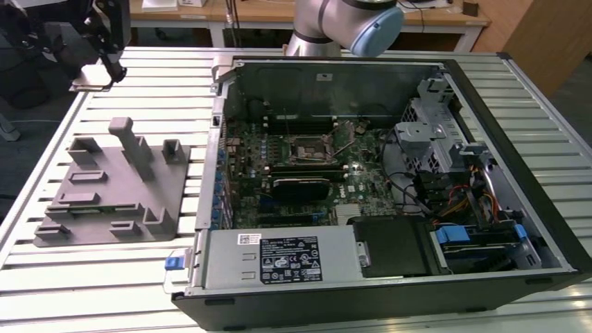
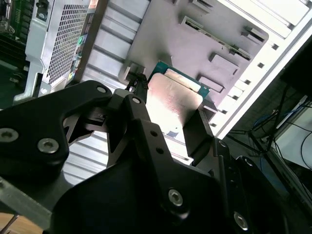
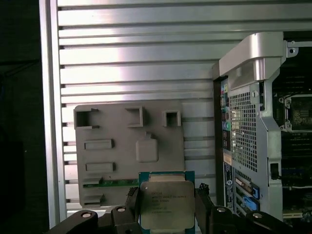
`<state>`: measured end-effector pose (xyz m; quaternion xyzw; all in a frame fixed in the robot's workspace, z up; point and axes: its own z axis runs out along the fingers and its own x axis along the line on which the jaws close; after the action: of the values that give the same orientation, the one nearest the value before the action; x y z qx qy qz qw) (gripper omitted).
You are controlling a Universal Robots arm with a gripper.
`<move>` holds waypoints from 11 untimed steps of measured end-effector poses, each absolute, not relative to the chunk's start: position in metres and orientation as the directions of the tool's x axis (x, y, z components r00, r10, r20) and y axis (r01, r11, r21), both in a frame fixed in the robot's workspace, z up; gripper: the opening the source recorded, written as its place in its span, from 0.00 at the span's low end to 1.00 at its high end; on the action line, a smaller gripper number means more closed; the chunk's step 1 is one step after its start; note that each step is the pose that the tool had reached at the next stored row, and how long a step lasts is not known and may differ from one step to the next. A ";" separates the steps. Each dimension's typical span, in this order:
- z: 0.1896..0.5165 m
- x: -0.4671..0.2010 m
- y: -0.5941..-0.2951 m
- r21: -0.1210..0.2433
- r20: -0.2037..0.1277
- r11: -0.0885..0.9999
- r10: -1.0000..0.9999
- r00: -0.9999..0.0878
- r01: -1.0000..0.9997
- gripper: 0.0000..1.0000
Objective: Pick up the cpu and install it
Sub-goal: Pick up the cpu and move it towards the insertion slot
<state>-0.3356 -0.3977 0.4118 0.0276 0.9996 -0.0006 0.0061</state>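
Holding the cpu (image 3: 165,208) by two opposite edges, gripper (image 3: 167,195) (grey fixture (image 3: 117,126) nearby)

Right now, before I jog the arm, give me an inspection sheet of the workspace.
Surface: slatted metal table, bearing the grey fixture block and the open computer case.
Job's things: cpu held off the table, close to the fixture block; motherboard socket sits inside the case, well apart from it.
Clutter: nothing seen.
Grippers: gripper shut on the cpu, fingers on two opposite edges.
Cables: coloured wire bundle inside the case.
Surroundings: wooden desk behind the table.
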 end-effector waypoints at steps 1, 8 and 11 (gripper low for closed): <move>0.412 -0.334 -0.398 -0.001 -0.012 0.998 0.055 -0.998 0.055 0.54; 0.412 -0.328 -0.398 -0.001 -0.012 0.998 0.055 -0.998 0.055 0.54; 0.412 -0.325 -0.398 -0.001 -0.012 0.998 0.055 -0.998 0.055 0.54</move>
<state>-0.3251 -0.3977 0.4118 0.0276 0.9996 -0.0006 0.0061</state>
